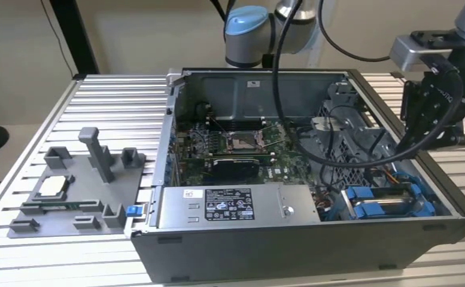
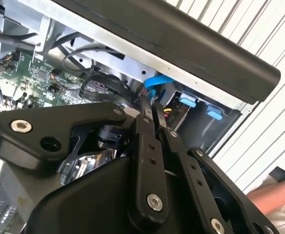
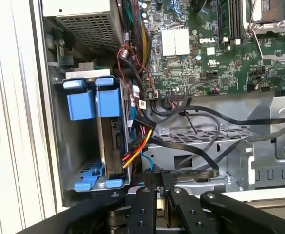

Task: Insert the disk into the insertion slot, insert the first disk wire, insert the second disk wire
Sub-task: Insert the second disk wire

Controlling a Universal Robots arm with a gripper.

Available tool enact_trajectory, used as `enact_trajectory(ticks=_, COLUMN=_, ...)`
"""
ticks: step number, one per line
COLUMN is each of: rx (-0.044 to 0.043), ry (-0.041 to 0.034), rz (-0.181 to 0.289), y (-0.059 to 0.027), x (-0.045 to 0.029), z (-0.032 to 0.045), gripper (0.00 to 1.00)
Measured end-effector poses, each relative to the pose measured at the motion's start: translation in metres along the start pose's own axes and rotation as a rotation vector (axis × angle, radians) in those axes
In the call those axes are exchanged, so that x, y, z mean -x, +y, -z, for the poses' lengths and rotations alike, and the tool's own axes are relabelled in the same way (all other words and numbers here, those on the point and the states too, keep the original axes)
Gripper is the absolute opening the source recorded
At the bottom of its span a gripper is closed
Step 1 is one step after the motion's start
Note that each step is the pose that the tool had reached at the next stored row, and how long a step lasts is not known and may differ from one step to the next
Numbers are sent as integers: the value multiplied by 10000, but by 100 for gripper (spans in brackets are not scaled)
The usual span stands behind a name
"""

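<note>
The disk [image 3: 114, 146] stands on edge in its blue carrier [image 3: 108, 102] inside the insertion slot [image 3: 91, 183], at the case's corner [image 1: 388, 200]. A bundle of red, yellow and black wires [image 3: 137, 144] runs into the disk's end. A thin blue wire [image 3: 148, 163] and a flat black one [image 3: 191, 171] lie just beside it. My gripper [image 3: 156, 179] hovers above the case's wall near the bay, with its black fingers [image 2: 144, 122] pressed together. I cannot tell whether anything thin sits between them. In the exterior view my arm [image 1: 432, 101] hangs over the case's right side.
The open case holds a green motherboard [image 1: 240, 149] and a grey power-supply box [image 1: 232, 206]. A grey fixture [image 1: 81, 185] with small parts sits on the ribbed table [image 1: 105, 101] at the exterior view's left. A person's hand [image 2: 274, 195] shows beside the case.
</note>
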State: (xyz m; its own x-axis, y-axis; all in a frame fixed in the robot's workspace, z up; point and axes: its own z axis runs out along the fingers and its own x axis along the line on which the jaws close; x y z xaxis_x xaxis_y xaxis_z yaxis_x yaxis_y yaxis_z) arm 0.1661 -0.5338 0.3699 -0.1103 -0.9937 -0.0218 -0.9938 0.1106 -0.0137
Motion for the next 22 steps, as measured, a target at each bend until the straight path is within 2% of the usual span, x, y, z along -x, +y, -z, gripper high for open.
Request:
enact_trajectory(ticks=7, rx=-308, ry=-35, rz=6, y=190, x=-118, z=5, gripper=0)
enact_trajectory(ticks=11, rx=-513, ry=-57, rz=11, y=269, x=-193, z=7, gripper=0)
enact_trajectory(ticks=14, rx=-705, ry=-80, rz=13, y=323, x=-249, z=5, gripper=0)
enact_trajectory(ticks=16, rx=-862, ry=-101, rz=17, y=358, x=-278, z=0, gripper=0)
enact_trajectory(ticks=18, rx=-1007, ry=-117, rz=20, y=389, x=-287, z=-2, gripper=0)
enact_trajectory(ticks=19, rx=-1037, ry=-121, rz=20, y=396, x=-289, z=-2, gripper=0)
enact_trajectory(ticks=22, rx=-1048, ry=-123, rz=22, y=397, x=-289, z=-3, gripper=0)
